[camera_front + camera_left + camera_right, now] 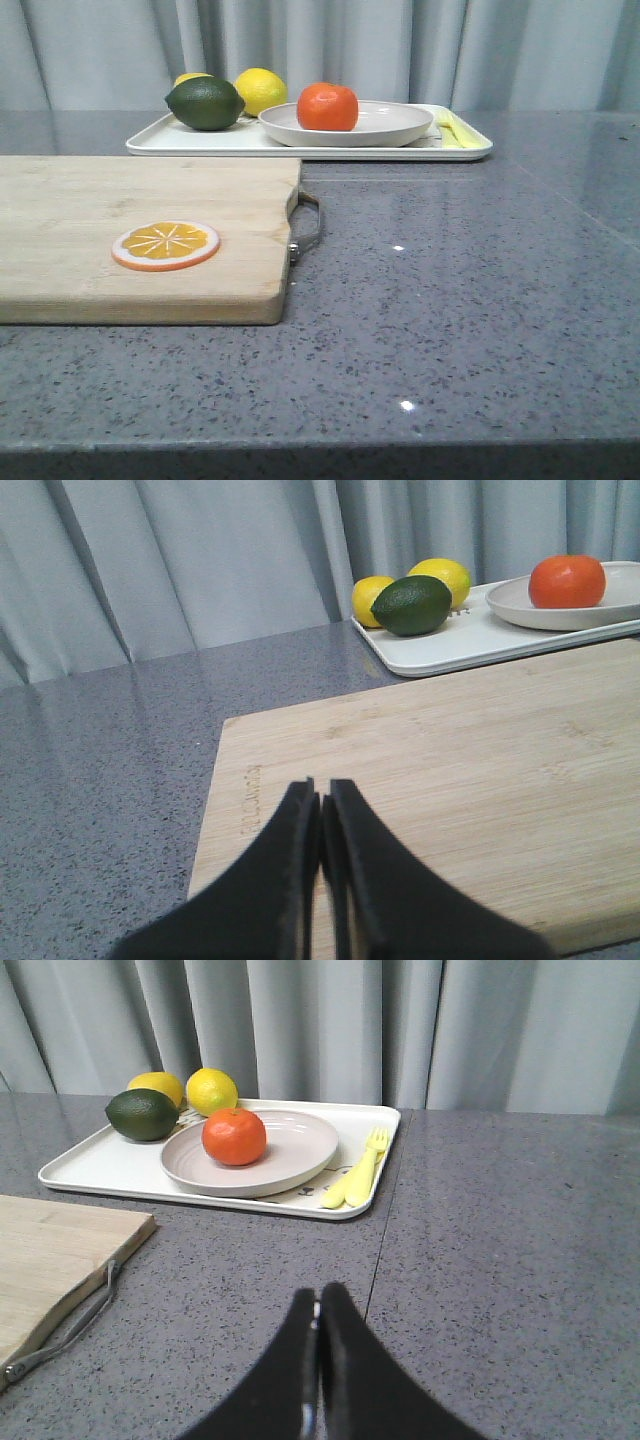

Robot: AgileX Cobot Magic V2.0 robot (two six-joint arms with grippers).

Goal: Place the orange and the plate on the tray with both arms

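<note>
Grey speckled stone desk (470, 300) carries everything; largest thing on it is the pale wooden cutting board (140, 235) with a metal handle, on your left side, bearing only a flat orange slice disc (166, 245).

Behind it, at the far edge by the curtain: flat rectangular white tray (160, 143) with rounded corners. In the tray: wide shallow off-white round plate (400, 122), and in the plate sits the round glossy orange-red orange (327, 107), slightly left of the plate's middle. Judging by this, both task items already sit where they belong. Also in the tray, left of the plate: dark green lime (205, 103) and two yellow lemons (260, 90) behind it; right of the plate, pale yellow plastic cutlery (358, 1175), a fork showing.

Left gripper (322, 825): fingers pressed together, holding nothing, above the near part of the board. Right gripper (318, 1325): fingers together too, empty, over bare desk, well short of the tray.

Risks for you from here:
- Orange is loose on a shallow plate; any nudge to tray or plate could roll it off.
- A careless left-arm move could drag across the board and shift the slice.
</note>
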